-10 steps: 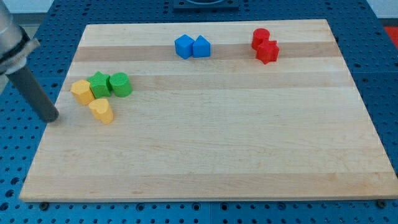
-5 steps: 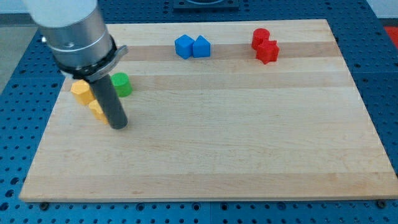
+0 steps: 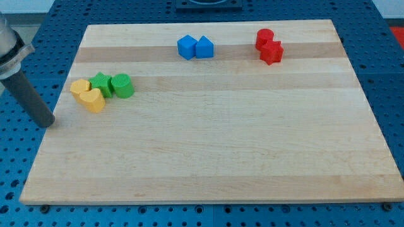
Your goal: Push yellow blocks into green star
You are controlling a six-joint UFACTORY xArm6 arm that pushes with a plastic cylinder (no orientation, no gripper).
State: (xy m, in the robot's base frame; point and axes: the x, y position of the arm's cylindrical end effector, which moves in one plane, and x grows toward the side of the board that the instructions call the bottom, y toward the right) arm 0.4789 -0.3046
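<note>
The green star (image 3: 101,83) sits near the left edge of the wooden board (image 3: 214,151). A yellow hexagon-like block (image 3: 79,89) touches its left side. A yellow heart-shaped block (image 3: 95,100) lies just below the star and against the other yellow block. A green cylinder (image 3: 122,85) touches the star's right side. My tip (image 3: 45,123) is at the view's left, off the board's left edge, about 70 px left and below the yellow blocks, touching none.
Two blue blocks (image 3: 195,47) sit together at the top middle. Two red blocks (image 3: 269,46) sit together at the top right. Blue perforated table surrounds the board.
The tip swept in past the yellow heart block and withdrew to the left. The heart block has moved up and left, now against the star and the other yellow block.
</note>
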